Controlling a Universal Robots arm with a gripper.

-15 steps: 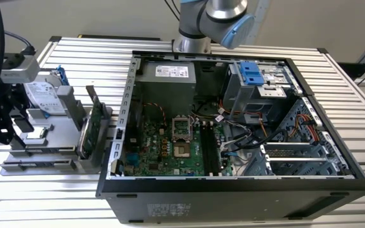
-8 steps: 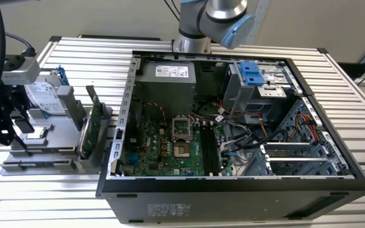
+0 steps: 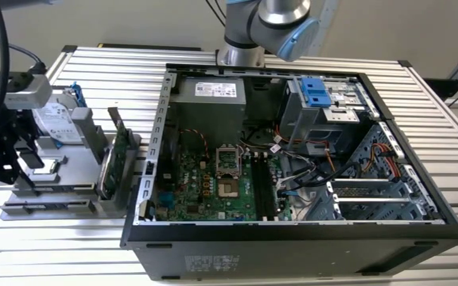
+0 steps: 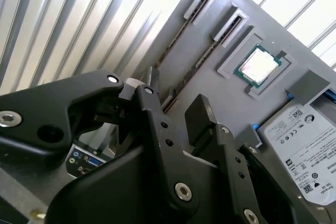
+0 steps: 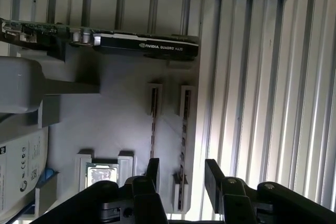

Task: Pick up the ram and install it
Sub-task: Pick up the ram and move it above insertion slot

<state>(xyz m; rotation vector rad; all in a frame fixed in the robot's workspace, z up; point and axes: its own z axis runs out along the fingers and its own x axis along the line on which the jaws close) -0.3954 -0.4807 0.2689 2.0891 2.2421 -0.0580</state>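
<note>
1. In the first wrist view the gripper (image 5: 182,169) has its two black fingers (image 5: 212,174) spread, pinching nothing. The ram (image 5: 183,140), a thin strip on edge in a slot of the grey tray (image 5: 115,108), runs into the gap between them; whether the fingertips are level with it I cannot tell. A neighbouring slot (image 5: 153,114) lies parallel just beside it. A processor chip (image 5: 102,174) sits in a recess near the fingers, and an expansion card (image 5: 147,45) stands along the tray's far end
2. In the second wrist view the jaws again stand apart. The ram (image 4: 199,66) leads toward the gap between the fingers, with the processor chip (image 4: 257,66) and a hard drive (image 4: 304,140) beside it on the tray, which rests on a slatted table (image 4: 52,24)
3. In the exterior view an open computer case (image 3: 293,235) holds a motherboard (image 3: 205,185). The tray (image 3: 62,179) lies at 9 o'clock from the case and the gripper (image 3: 14,164) hangs at the tray's 9 o'clock edge. The arm (image 3: 261,30) rises at the case's 12 o'clock
</note>
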